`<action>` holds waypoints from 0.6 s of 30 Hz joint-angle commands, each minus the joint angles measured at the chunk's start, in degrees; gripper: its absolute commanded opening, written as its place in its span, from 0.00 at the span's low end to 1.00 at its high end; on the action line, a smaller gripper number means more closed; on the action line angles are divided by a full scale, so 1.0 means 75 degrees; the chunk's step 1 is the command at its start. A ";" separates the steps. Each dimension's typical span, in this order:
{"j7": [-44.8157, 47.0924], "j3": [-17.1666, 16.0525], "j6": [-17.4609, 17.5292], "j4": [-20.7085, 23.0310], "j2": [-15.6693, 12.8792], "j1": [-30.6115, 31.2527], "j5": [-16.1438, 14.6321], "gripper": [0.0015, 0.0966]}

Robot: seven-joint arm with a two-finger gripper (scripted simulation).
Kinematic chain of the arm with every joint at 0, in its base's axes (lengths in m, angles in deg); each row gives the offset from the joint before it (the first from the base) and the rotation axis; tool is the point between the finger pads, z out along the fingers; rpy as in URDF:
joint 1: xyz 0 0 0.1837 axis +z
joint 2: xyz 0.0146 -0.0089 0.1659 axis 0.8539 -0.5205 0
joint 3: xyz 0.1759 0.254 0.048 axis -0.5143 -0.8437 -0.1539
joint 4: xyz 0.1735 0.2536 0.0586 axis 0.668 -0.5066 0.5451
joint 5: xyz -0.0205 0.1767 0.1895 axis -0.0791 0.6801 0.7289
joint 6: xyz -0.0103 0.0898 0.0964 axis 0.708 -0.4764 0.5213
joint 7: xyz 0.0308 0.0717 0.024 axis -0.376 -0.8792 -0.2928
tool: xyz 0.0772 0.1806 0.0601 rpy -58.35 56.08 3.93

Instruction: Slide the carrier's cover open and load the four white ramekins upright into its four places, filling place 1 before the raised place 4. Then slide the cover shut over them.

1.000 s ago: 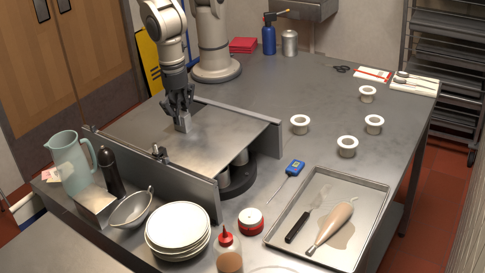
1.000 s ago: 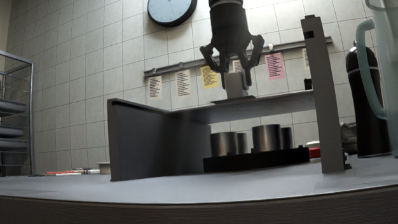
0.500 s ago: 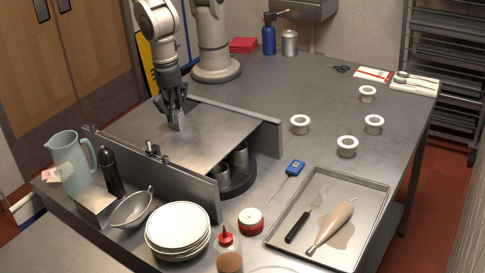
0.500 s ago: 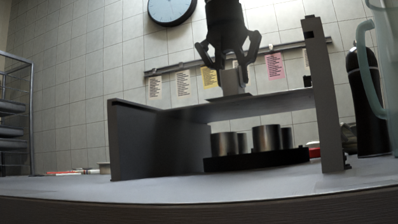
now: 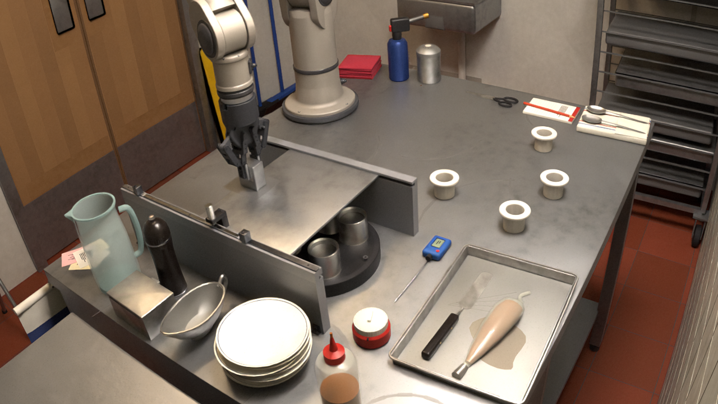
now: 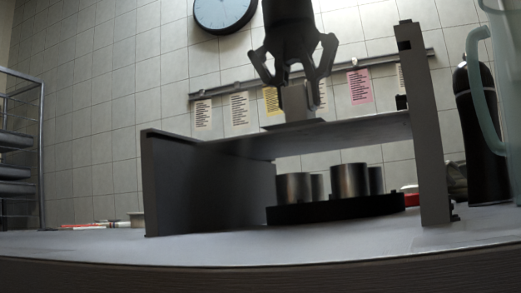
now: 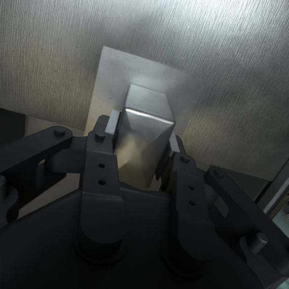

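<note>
The carrier's round black base is partly hidden under the flat steel cover, and two metal cups show at its open right end. The other cups are only partly visible beneath the cover from the second side camera. My gripper has its fingers clamped on either side of the square handle block on top of the cover. Four white ramekins stand upright on the table to the right.
The cover's rails flank my gripper, with a small latch on the near one. A blue thermometer and a tray lie near the carrier. A jug, plates and a bowl crowd the front.
</note>
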 commanded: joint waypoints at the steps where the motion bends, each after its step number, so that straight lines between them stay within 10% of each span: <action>1: 0.0009 0.0013 -0.0009 -0.0017 0.0011 -0.0023 -0.0011 0.07; 18: 0.0177 0.0036 0.0145 -0.0266 0.0088 -0.0374 -0.0117 0.07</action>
